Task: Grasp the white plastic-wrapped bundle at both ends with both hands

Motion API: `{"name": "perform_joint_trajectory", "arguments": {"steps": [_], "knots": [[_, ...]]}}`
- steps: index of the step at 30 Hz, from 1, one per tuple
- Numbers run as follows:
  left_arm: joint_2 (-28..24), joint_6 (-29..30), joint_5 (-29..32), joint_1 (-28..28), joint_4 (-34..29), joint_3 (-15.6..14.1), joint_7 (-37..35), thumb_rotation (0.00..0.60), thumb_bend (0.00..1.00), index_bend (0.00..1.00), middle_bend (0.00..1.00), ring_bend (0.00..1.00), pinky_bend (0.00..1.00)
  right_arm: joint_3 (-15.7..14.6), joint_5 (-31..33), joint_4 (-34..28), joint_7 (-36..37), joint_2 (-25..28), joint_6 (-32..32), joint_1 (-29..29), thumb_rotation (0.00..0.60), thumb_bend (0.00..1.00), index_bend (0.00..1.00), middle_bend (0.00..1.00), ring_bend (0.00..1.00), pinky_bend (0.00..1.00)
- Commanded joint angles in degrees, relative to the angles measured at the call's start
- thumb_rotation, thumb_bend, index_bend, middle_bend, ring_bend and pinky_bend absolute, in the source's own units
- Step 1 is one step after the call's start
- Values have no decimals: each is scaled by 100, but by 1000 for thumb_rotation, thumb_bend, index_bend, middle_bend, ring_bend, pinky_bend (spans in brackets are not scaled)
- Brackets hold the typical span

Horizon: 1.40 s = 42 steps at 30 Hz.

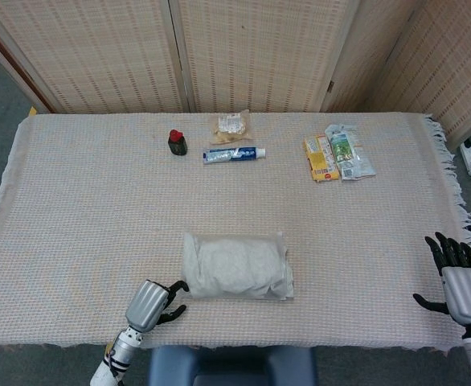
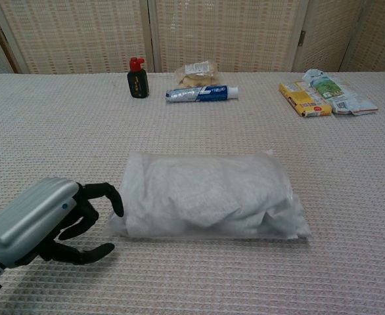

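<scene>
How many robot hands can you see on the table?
2. The left hand is at the near left end of the white plastic-wrapped bundle, fingers spread beside it. The right hand is at the table's far right edge, away from the bundle.

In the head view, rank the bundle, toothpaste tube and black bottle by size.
1. Bundle, clearly largest.
2. Toothpaste tube.
3. Black bottle, smallest.
The bundle lies nearer the camera, but the gap is too wide to matter.

Bright, even light; soft, faint shadows.

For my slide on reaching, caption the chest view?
Left hand reaches the white plastic-wrapped bundle's left end, fingers apart.
</scene>
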State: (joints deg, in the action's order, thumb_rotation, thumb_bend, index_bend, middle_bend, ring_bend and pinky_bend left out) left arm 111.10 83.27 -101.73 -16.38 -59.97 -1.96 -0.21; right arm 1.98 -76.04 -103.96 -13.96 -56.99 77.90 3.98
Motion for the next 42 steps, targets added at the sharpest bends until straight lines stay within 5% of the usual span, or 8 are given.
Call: {"name": "perform_joint_trajectory", "arguments": {"steps": [1,23,31,37,42], "knots": [[239,95,-52,-94,331,2,-93,600,268,497,1000,1000,1000,-30,-24,-54,124,79,-67,6,539,91,0,0,0,0],[1064,413,78,-296,2116,-24,-839,600,420,610,1000,1000,1000,-161,-176,-142,480,241,-347,83,536,90,0,0,0,0],[1298,558,135,-371,2564,-35,-1219,600,495,679,1000,1000,1000,-229,-261,69,683,39,-829,318,534,191,4,0,0,0],[1289,572,169,-432,2557,-50,-1203,600,511,694,1000,1000,1000,-196,-809,869,1459,-684,-1157,671,538,295,228,0,0,0],[1221,565,221,-457,2370,-49,-1140,600,503,696,1000,1000,1000,-25,-1320,1759,2169,-1542,-829,882,561,372,398,0,0,0]]}}
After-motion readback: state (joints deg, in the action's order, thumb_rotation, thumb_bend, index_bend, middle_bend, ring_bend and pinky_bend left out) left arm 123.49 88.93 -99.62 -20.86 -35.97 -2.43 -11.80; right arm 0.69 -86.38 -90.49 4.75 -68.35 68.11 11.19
